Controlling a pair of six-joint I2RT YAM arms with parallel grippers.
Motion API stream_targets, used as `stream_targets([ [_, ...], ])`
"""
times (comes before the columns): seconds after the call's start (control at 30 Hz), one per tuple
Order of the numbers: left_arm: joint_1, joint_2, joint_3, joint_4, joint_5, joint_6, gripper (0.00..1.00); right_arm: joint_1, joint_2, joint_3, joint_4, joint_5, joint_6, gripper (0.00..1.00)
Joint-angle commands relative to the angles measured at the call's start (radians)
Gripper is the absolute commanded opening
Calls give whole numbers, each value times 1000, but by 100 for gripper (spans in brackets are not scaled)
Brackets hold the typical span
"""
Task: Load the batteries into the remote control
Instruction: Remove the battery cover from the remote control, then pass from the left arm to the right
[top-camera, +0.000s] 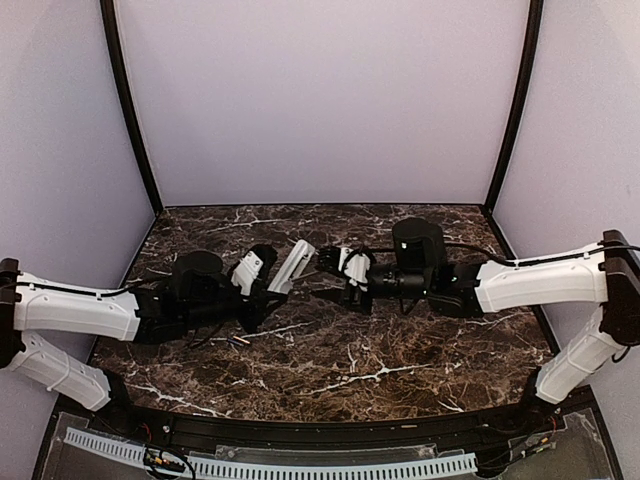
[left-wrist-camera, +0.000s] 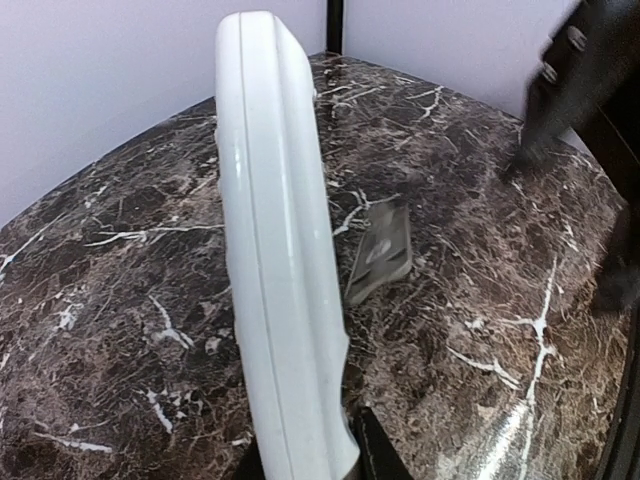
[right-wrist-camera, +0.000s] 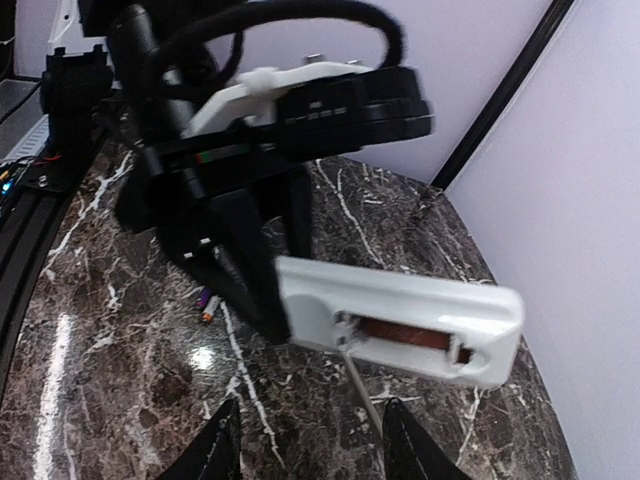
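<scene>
My left gripper (top-camera: 262, 278) is shut on the lower end of the white remote control (top-camera: 291, 265) and holds it above the table. In the left wrist view the remote (left-wrist-camera: 275, 250) shows edge-on, rising from the jaws (left-wrist-camera: 310, 462). In the right wrist view the remote (right-wrist-camera: 400, 318) shows its open battery bay with no battery in it. Two batteries lie on the marble under the left arm, also seen from above (top-camera: 237, 342). My right gripper (right-wrist-camera: 310, 445) is open and empty, just short of the remote (top-camera: 335, 263).
The small flat grey cover piece (left-wrist-camera: 380, 250) is in the air between the remote and the right gripper. The right arm's dark gripper (left-wrist-camera: 570, 80) shows at the upper right of the left wrist view. Purple walls close the back and sides.
</scene>
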Motion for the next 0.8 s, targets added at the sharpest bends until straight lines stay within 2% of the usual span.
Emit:
stream_targets([
  [0.0, 12, 9, 48, 73, -112, 29, 0, 55, -12, -47, -77, -50, 23, 45],
  [0.33, 12, 53, 43, 44, -114, 15, 0, 36, -41, -19, -149, 81, 90, 47],
  [0.57, 12, 19, 43, 50, -60, -21, 0, -46, -149, 7, -164, -45, 243, 51],
  [0.7, 12, -12, 26, 69, 11, -21, 0, -103, -186, 49, -168, -81, 374, 59],
  [0.77, 12, -27, 19, 80, 120, -21, 0, -121, -190, 79, -184, -96, 430, 65],
])
